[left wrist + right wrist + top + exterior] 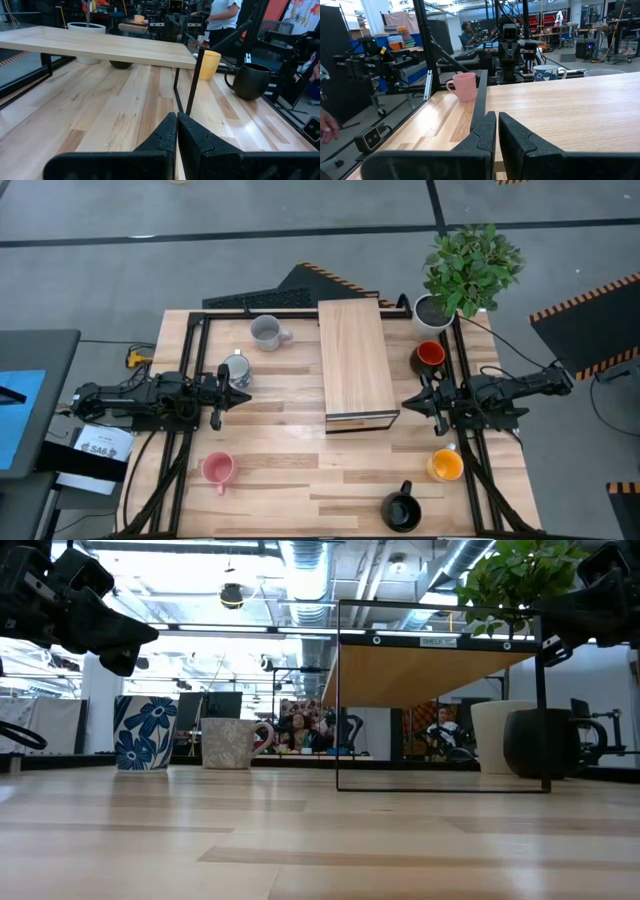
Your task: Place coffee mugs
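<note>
Six mugs stand on their bases on the wooden table (280, 430): pale grey (266, 332), white with blue (237, 370), pink (217, 469), black (402, 510), yellow-orange (445, 465) and red-orange (430, 356). My left gripper (238, 393) is shut and empty. It hangs above the table beside the white-and-blue mug and points at the wooden shelf (355, 365). Its shut fingers show in its wrist view (177, 122). My right gripper (408, 402) is shut and empty at the shelf's right side, between the red-orange and yellow-orange mugs. It also shows in its wrist view (497, 122).
The wooden shelf stands on thin black legs (192, 82) in the table's middle. A white pot with a green plant (437, 310) stands at the far right corner. Black frame rails run along both table sides. A person's hand (326, 127) shows beyond the table.
</note>
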`<control>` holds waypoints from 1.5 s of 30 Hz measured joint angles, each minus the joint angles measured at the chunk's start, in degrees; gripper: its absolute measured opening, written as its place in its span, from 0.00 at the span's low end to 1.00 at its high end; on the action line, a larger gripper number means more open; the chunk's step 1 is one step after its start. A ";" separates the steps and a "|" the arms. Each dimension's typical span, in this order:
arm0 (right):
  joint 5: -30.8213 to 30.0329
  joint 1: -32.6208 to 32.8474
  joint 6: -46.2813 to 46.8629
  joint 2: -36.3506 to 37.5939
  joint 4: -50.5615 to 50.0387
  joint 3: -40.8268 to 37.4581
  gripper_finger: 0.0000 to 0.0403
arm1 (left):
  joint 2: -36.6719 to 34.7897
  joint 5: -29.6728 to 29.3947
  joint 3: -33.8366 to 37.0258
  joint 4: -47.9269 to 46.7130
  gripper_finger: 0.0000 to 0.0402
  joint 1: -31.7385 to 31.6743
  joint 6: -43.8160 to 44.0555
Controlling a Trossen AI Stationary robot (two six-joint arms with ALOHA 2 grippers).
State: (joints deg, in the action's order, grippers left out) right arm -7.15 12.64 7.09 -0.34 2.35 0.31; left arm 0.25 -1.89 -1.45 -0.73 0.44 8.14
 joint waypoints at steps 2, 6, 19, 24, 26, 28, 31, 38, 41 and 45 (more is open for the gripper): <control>-0.01 -0.01 1.23 -0.02 1.28 0.01 0.12 | 0.00 -0.01 0.01 0.00 0.00 0.00 0.00; -1.75 -0.02 11.19 0.04 13.77 0.00 0.12 | 0.00 -0.02 0.00 0.00 0.00 -0.01 0.02; -16.19 -0.02 26.77 -11.58 25.38 12.96 0.12 | 0.00 -0.02 0.02 -0.01 0.00 -0.01 0.01; -26.06 -0.10 22.52 -23.12 20.85 23.37 0.13 | 0.00 -0.02 0.02 0.00 0.00 0.00 0.02; -27.52 -0.80 22.94 -26.14 10.94 28.34 0.16 | 0.00 -0.01 0.01 0.00 0.00 0.00 0.01; -27.20 -1.75 26.17 -28.36 -3.86 34.41 0.21 | 0.00 -0.01 0.01 0.00 0.00 0.00 0.00; -27.36 -3.28 33.52 -33.31 -27.22 44.82 0.31 | 0.00 -0.02 0.02 0.00 0.00 -0.02 0.02; -25.00 -11.80 59.33 -46.48 -74.84 58.63 0.52 | 0.00 -0.02 0.00 0.00 0.00 0.00 0.02; -23.54 -15.44 66.02 -49.95 -84.30 59.00 0.56 | 0.00 -0.02 0.02 0.00 0.00 -0.01 0.01; -23.12 -21.36 66.95 -54.51 -89.29 59.00 0.56 | 0.00 -0.02 0.00 0.00 0.00 0.00 0.02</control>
State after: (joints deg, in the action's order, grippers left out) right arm -30.26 -8.72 74.03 -54.85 -86.94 59.31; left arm 0.25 -1.91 -1.45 -0.73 0.44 8.16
